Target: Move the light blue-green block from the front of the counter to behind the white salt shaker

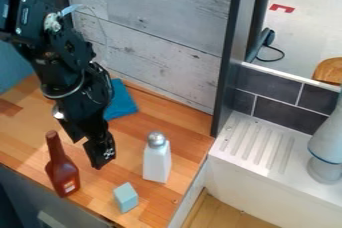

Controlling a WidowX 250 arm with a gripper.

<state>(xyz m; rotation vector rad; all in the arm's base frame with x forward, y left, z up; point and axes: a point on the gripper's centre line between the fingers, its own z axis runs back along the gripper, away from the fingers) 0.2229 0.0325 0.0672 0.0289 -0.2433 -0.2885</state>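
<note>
A brown bottle [62, 173] stands upright near the front edge of a wooden surface [27, 144], just beside the black pincer [100, 158] hanging between it and a white shaker with a silver cap [157, 161]. Whether the pincer is wide or narrow cannot be told from this angle. A pale blue block [125, 197] sits near both containers; a blue cloth [123, 103] lies behind the arm, by a plank wall [160, 32].

Camera view: fixed, high over the wooden surface [190, 122] | aim: slanting down, toward the plank wall [163, 34] | range: fairly near, taking in part of the ridged white ledge [260, 144] at right
</note>
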